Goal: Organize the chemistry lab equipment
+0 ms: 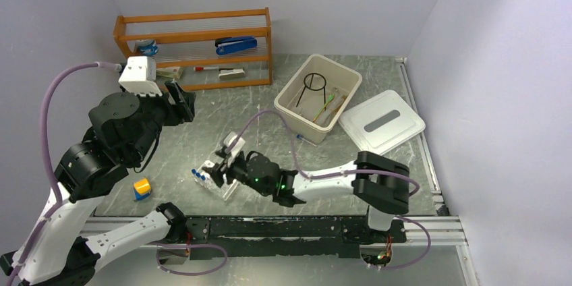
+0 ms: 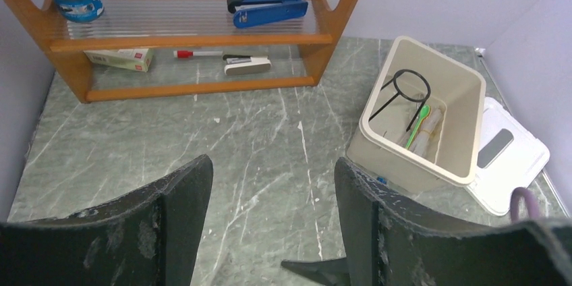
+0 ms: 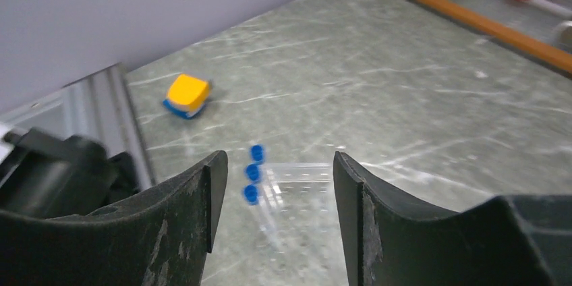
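A clear holed rack [image 1: 228,183] lies on the table in front of the arms, with three blue-capped vials [image 1: 199,177] at its left end. My right gripper [image 1: 224,164] is open and hovers just over it. In the right wrist view the vials [image 3: 254,173] and the rack [image 3: 300,181] lie between the open fingers of the gripper [image 3: 278,161], blurred. The black wire tripod [image 1: 313,83] and a green-handled tool [image 1: 328,102] sit in the beige bin [image 1: 289,107]. My left gripper [image 1: 181,99] is open and empty, raised at the left; it is also open in its own view [image 2: 273,171].
The bin's white lid [image 1: 382,122] lies right of the bin. A wooden shelf [image 1: 195,83] at the back holds a blue stapler [image 1: 236,44] and stationery. A yellow-and-blue block [image 1: 141,188] sits at the front left. A small blue-tipped item [image 1: 303,139] lies by the bin's front.
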`<move>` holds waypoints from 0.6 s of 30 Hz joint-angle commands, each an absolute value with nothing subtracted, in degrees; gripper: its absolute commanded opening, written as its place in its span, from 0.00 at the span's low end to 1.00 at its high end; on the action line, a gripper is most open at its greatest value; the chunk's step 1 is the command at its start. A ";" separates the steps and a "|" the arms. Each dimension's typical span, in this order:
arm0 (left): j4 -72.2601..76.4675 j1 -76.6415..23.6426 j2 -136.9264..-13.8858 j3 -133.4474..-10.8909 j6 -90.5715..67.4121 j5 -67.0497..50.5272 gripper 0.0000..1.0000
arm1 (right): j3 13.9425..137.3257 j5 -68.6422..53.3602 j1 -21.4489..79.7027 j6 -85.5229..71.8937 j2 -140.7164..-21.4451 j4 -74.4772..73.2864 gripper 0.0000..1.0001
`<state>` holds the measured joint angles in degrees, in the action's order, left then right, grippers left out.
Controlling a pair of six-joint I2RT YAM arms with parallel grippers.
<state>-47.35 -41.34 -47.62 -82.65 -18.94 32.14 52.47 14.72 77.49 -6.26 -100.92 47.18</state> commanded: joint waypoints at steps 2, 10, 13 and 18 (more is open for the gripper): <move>-38.72 -41.39 -47.57 -80.80 -16.47 34.15 0.71 | 51.69 23.84 71.55 -7.14 -95.02 33.54 0.62; -35.32 -41.36 -47.72 -75.48 -15.06 36.96 0.72 | 51.23 37.42 61.04 -1.09 -94.54 16.06 0.58; -34.71 -41.39 -47.30 -73.96 -14.65 37.44 0.73 | 50.47 44.31 59.17 2.60 -95.91 14.68 0.56; -33.84 -41.37 -46.67 -71.56 -14.42 36.72 0.74 | 49.14 51.45 57.58 6.65 -98.40 15.76 0.53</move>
<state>-36.99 -41.34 -47.59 -72.79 -15.62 35.77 50.39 42.54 58.26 1.63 -96.49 17.15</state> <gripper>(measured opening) 0.734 0.550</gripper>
